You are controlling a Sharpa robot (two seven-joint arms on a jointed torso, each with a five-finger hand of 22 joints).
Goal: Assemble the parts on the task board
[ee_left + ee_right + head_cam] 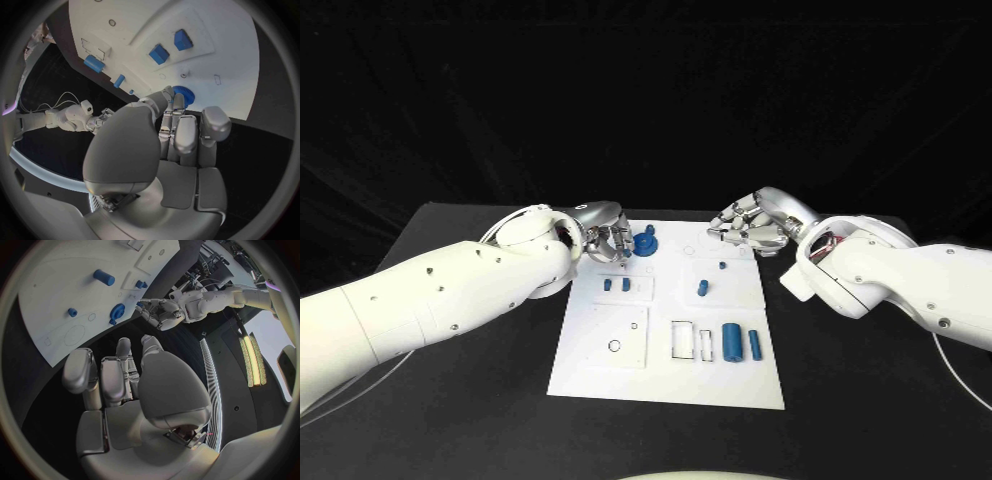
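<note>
Seating a small blue piece on the white task board [625, 375]: left hand [603, 238] fingertips pinch it. Next, press down squarely. Right hand [750, 228] hovers, fingers curled, holding nothing.

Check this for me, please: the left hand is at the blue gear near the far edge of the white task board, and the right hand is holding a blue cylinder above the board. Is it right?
Not quite. The left hand is indeed at the blue gear near the far edge of the task board. But the right hand holds nothing: the right wrist view shows bare fingers, and the blue cylinders lie on the board.
</note>
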